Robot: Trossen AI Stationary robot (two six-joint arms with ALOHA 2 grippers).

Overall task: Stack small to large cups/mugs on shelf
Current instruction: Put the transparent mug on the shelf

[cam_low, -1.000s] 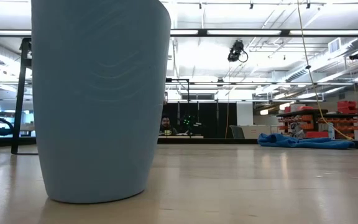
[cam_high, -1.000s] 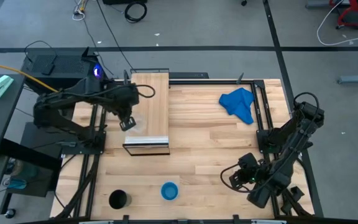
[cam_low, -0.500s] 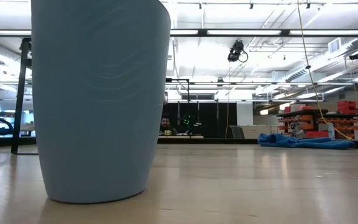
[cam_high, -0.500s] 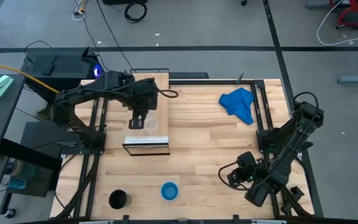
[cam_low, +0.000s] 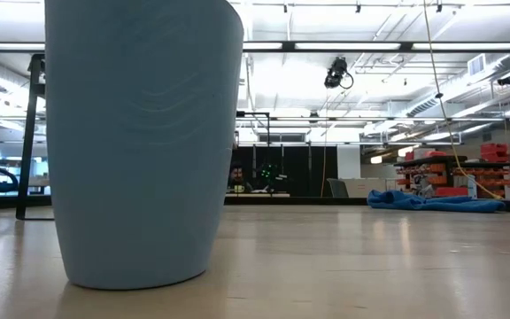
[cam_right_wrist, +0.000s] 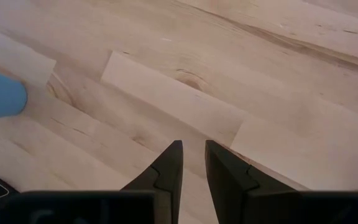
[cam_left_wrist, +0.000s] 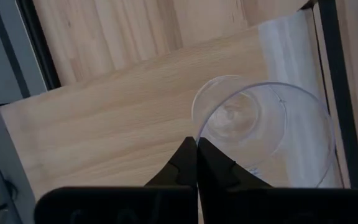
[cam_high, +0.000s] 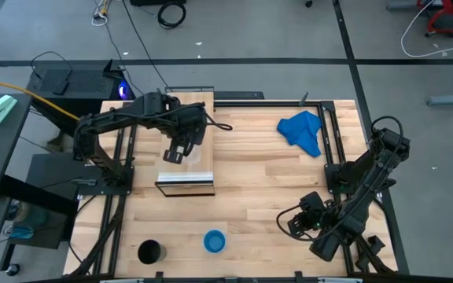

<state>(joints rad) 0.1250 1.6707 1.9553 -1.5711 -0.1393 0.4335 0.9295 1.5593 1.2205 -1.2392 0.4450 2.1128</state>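
The left gripper [cam_left_wrist: 196, 149] is clenched on the rim of the clear glass cup [cam_left_wrist: 263, 134], which hangs just over the shelf [cam_high: 197, 106]. The blue cup [cam_high: 215, 241] and black cup [cam_high: 150, 252] stand on the worktop [cam_high: 258, 169], the blue one nearer the right gripper [cam_right_wrist: 192, 158], which waits with fingers apart. Only the left wrist view shows the pinched rim.

No text, label, brand, number or sign can be read in any of the views.
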